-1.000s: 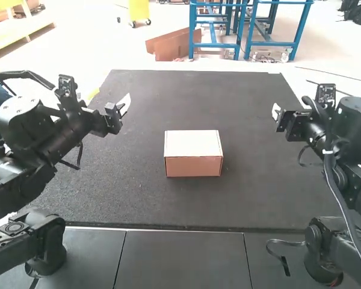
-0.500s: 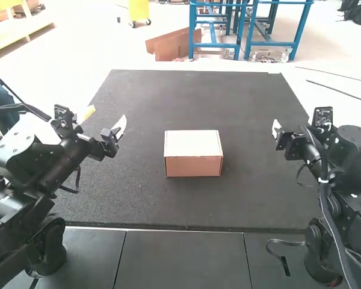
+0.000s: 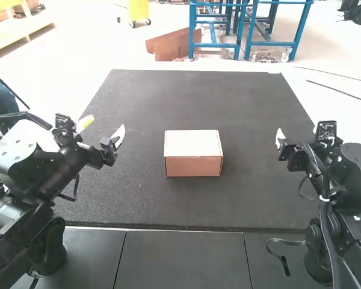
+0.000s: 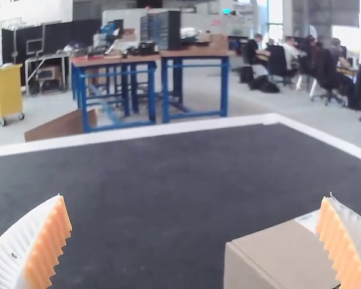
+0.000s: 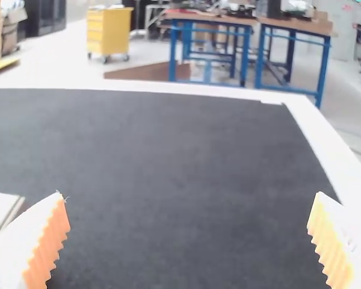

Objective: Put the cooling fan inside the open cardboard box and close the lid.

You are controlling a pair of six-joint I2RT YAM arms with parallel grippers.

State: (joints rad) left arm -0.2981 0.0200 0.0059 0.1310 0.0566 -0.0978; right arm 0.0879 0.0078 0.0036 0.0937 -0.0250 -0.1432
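Arms withdrawn — cardboard box [image 3: 193,147] shut.
Left gripper [image 3: 103,129], right gripper [image 3: 284,144] pulled back, jaws spread, empty — task apparently complete.

Wide-parted claw [image 4: 194,198] faces the cardboard box [image 4: 277,262].

This is a workshop, or a robotics laboratory, inside a large industrial hall. The floor [image 5: 60,54] is pale and smooth, like painted concrete. Beyond the desk [image 4: 168,180], which is covered with a black mat, stand blue steel-framed workbenches [image 4: 150,84] with wooden tops. On them are a cabinet of small parts drawers [image 4: 159,29] and other equipment, too blurred to name. A yellow tool cart [image 4: 5,90] on wheels stands near them, and a brown ramp-shaped piece [image 4: 57,125] lies on the floor beside the workbenches.
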